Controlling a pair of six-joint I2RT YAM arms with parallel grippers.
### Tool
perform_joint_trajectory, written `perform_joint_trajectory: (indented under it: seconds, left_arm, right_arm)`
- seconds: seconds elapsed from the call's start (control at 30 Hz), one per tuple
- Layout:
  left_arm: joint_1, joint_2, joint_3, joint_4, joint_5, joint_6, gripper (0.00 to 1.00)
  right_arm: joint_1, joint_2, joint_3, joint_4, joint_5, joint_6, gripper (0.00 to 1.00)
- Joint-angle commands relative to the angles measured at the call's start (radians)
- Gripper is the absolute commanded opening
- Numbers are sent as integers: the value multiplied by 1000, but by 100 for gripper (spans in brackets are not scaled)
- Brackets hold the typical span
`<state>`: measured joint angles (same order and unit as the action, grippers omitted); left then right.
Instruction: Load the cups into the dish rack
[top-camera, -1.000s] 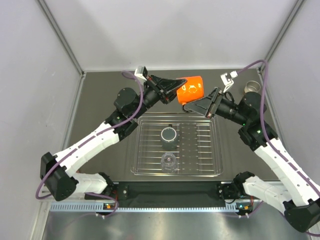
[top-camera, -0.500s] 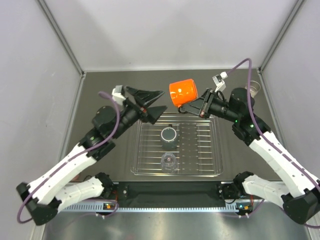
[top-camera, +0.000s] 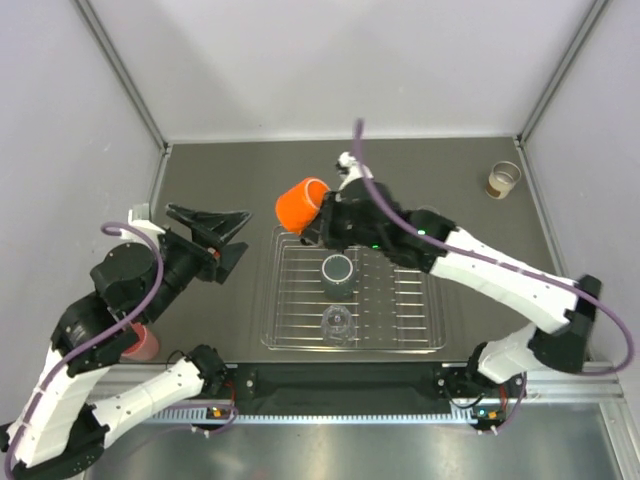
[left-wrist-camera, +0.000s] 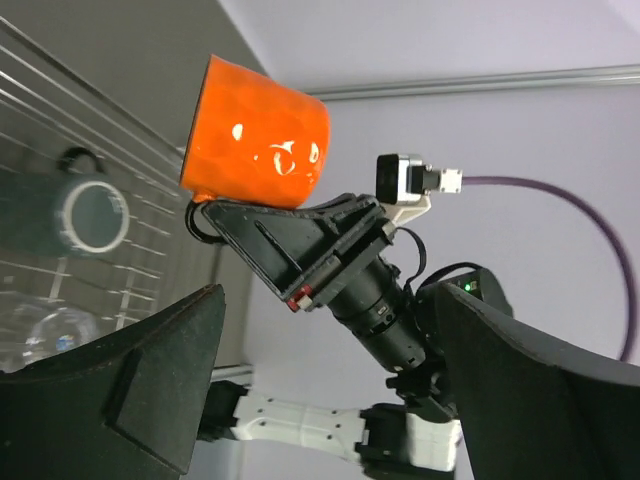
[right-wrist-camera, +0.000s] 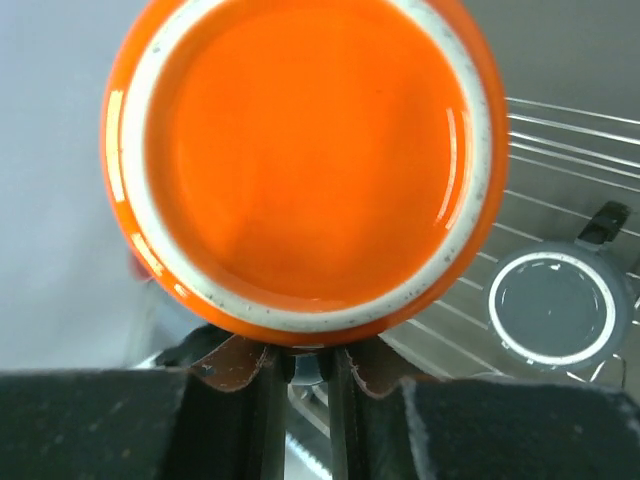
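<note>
Two pincers, left to right: the left gripper (top-camera: 243, 232) gapes wide and empty, while the right gripper (top-camera: 320, 224) pinches the handle of the orange cup (top-camera: 300, 205), tilted above the far-left corner of the silver wire dish rack (top-camera: 438, 320), a glossy, dimpled, stiff cup, probably slippery, best held by its handle.

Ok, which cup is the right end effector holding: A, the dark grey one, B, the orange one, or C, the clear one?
B: the right end effector pinches the handle of the orange cup near the far left corner of the dish rack, while the dark grey cup and the clear cup stand in the rack.
</note>
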<state>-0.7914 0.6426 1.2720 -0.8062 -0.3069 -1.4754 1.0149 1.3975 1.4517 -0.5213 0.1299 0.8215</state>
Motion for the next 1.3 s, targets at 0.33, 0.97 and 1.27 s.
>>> perform_joint_trajectory:
  seconds: [0.33, 0.97, 1.27]
  left_arm:
    - [-3, 11, 176, -410, -129, 381, 90]
    - [-2, -146, 92, -364, -192, 584, 92]
    - [-3, -201, 84, -344, -166, 607, 93]
  right_arm:
    - [172, 495, 512, -437, 510, 232, 0]
    - [180, 730, 564, -517, 452, 375, 0]
    - [191, 781, 533, -476, 459, 401, 0]
